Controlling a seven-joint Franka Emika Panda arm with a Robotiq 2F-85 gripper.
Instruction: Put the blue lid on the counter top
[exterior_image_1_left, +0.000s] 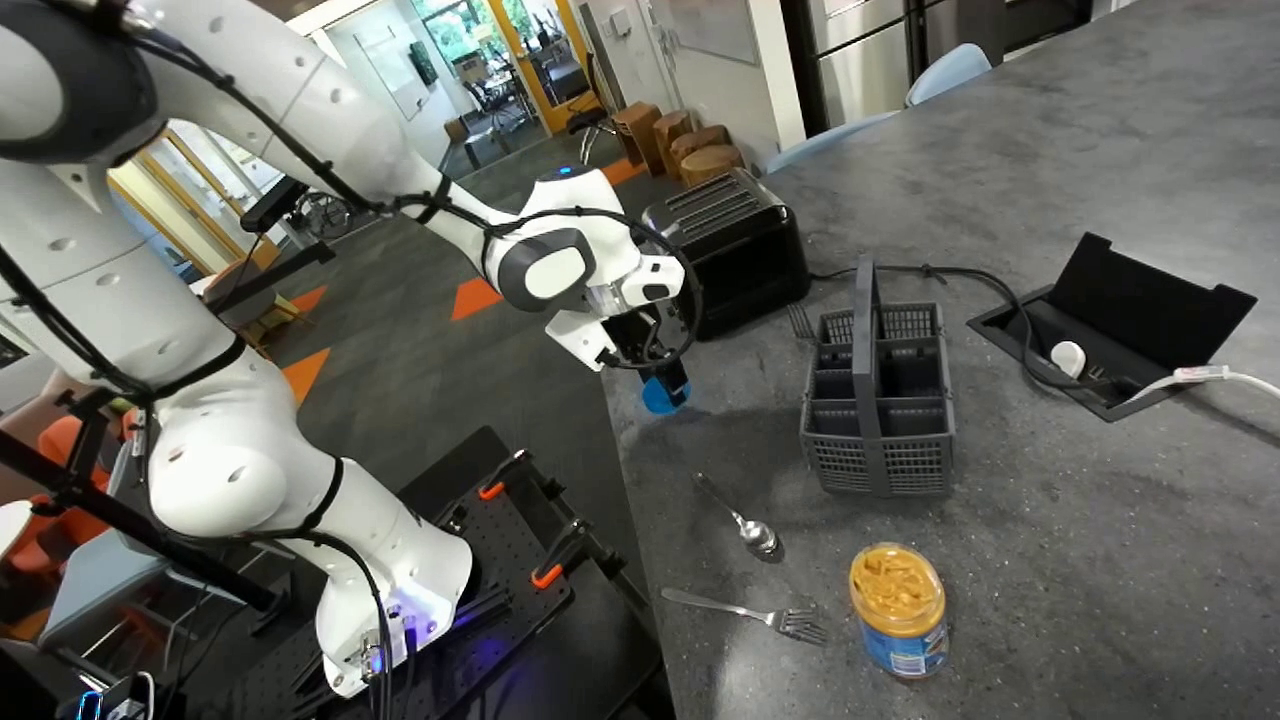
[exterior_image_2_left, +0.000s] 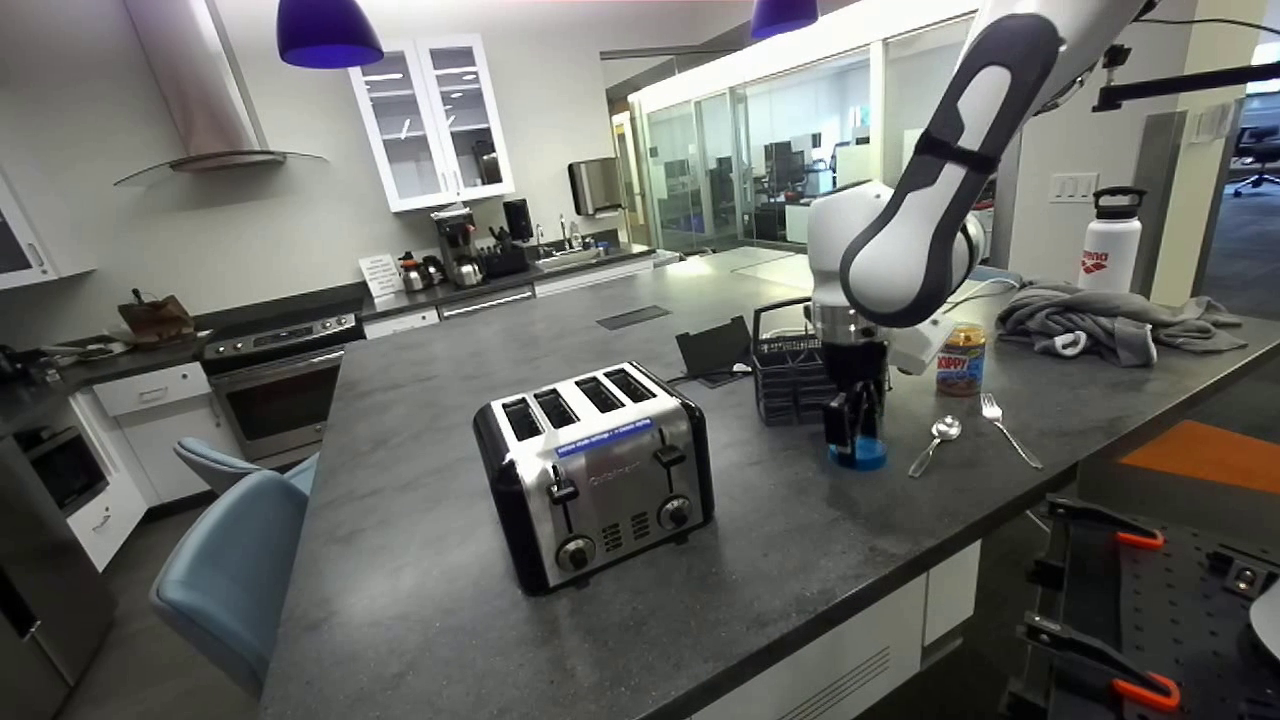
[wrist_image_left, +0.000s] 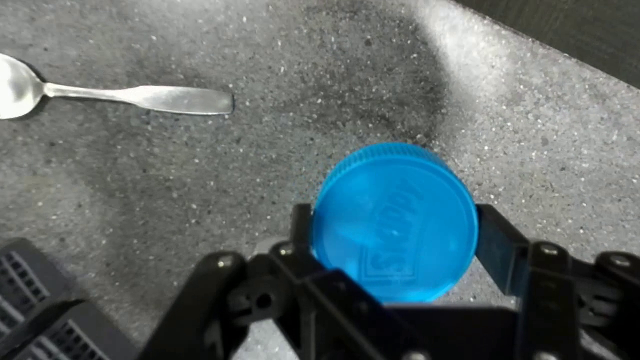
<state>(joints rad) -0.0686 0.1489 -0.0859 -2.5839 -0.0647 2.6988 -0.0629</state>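
The blue lid (wrist_image_left: 395, 217) sits pinched across its rim by the gripper (wrist_image_left: 395, 235), low above or touching the table (exterior_image_2_left: 400, 560); I cannot tell which. Released high or tilted, it could bounce and roll over the table's edge, far right in the wrist view. Drifting far left might nudge the spoon (wrist_image_left: 170, 99).
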